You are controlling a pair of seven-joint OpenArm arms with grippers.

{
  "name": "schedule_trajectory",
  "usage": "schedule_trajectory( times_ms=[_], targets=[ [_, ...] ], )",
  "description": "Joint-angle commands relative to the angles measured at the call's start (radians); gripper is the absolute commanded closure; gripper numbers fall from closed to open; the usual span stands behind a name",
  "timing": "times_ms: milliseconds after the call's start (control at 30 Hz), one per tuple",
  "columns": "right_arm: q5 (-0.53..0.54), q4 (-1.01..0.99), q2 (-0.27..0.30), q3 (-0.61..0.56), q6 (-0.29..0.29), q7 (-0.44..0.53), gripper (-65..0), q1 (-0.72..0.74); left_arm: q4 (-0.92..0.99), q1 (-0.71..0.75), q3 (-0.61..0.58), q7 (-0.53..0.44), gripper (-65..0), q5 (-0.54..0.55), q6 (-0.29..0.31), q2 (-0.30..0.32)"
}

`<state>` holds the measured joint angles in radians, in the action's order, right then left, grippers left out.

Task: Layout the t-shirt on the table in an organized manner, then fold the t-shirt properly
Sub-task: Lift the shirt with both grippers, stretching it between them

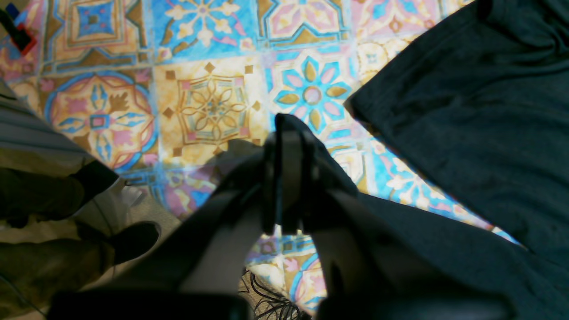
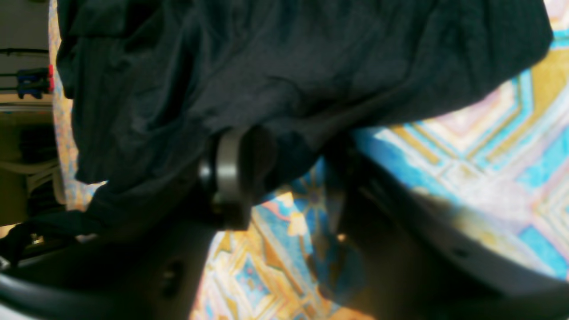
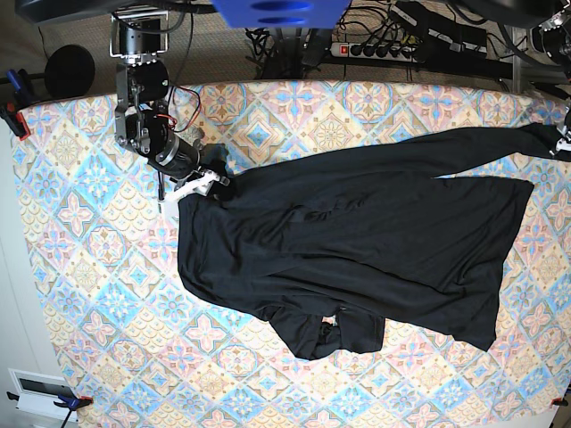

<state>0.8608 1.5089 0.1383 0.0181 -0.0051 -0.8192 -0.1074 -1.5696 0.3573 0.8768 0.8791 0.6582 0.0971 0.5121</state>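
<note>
The black t-shirt point(image 3: 357, 241) lies spread across the patterned table point(image 3: 89, 267), with a bunched fold at its near edge and one long sleeve stretched to the far right. My left gripper point(image 1: 289, 126) is shut on the end of that sleeve point(image 1: 400, 249), at the right edge of the base view point(image 3: 565, 134). The shirt's body point(image 1: 466, 111) lies to its left. My right gripper point(image 3: 201, 185) is at the shirt's far left corner. Its jaws point(image 2: 284, 173) stand apart, and the t-shirt's edge point(image 2: 266, 66) drapes over one finger point(image 2: 229, 173) and into the gap.
A power strip and cables point(image 3: 401, 45) lie beyond the table's back edge. Clamps hold the cloth at the left corners point(image 3: 13, 111). In the left wrist view a dark shoe point(image 1: 133, 238) stands on the floor past the table edge.
</note>
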Motion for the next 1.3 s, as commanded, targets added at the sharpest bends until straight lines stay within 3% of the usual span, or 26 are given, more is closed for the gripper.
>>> schedule_trajectory(
  times_ms=[0,133,300,567,733,967,1133,1267],
  targets=[
    [-0.015,-0.001,0.001,0.000,-0.009,-0.047,-17.6,-0.004,-0.018,-0.002,0.009,-0.021,0.0,0.005,0.002,0.026],
    [-0.015,0.006,0.001,0.003,-0.009,-0.044,0.0,-0.005,-0.019,-0.002,0.008,-0.021,0.0,0.007,0.003,0.026],
    [-0.012,0.072,0.007,0.012,-0.009,-0.039,0.0,-0.021,-0.019,-0.002,-0.064,-0.022,0.0,-0.001,0.003,0.033],
    [-0.010,0.229,0.030,0.098,-0.006,-0.050,0.0,-0.200,-0.019,0.036,-0.120,-0.022,0.0,0.004,0.003,0.033],
    [-0.010,0.312,0.082,0.139,0.063,-0.050,0.0,-0.291,-0.065,0.098,-0.120,-0.021,0.0,0.002,0.006,0.044],
    [-0.010,0.382,0.085,0.231,0.076,-0.052,0.0,-0.417,-0.102,0.193,-0.118,-0.021,0.0,0.005,0.134,0.121],
    [-0.010,0.425,0.086,0.260,0.076,-0.052,0.0,-0.483,-0.099,0.216,-0.097,-0.021,0.0,0.005,0.191,0.155],
    [-0.010,0.433,0.086,0.260,0.076,-0.052,0.0,-0.484,-0.097,0.199,-0.021,-0.024,0.0,0.022,0.224,0.142]
  ],
)
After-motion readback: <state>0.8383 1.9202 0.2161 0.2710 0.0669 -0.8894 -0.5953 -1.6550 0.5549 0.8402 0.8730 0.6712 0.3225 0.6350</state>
